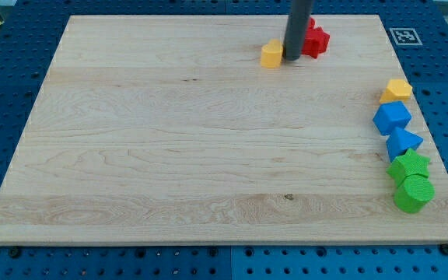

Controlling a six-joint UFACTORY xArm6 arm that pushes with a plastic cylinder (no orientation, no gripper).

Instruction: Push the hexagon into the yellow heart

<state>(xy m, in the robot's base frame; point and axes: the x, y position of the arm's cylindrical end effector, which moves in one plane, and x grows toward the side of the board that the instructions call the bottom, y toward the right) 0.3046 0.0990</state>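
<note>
Now | rod upright | my tip (293, 59) touching yellow heart (271, 54), beside red block (314, 40) | no claw fitted

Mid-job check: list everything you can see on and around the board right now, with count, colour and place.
Yellow block: 1, yellow, near the view's top centre, just left of my rod; likely the heart.
Red blocks: 2, red, top centre, right of the rod and partly hidden by it; shape unclear.
Yellow block at right edge: 1, yellow, top of the right-edge column; shape unclear.
Blue cube: 1, blue, below it.
Blue triangle: 1, blue, next down.
Green star: 1, green, next down.
Green cylinder: 1, green, bottom of column.
Wooden board: 1, light wood, fills the view.
Marker tag: 1, black and white, top right.
My tip: 1, dark rod, between the top yellow and red blocks.
</note>
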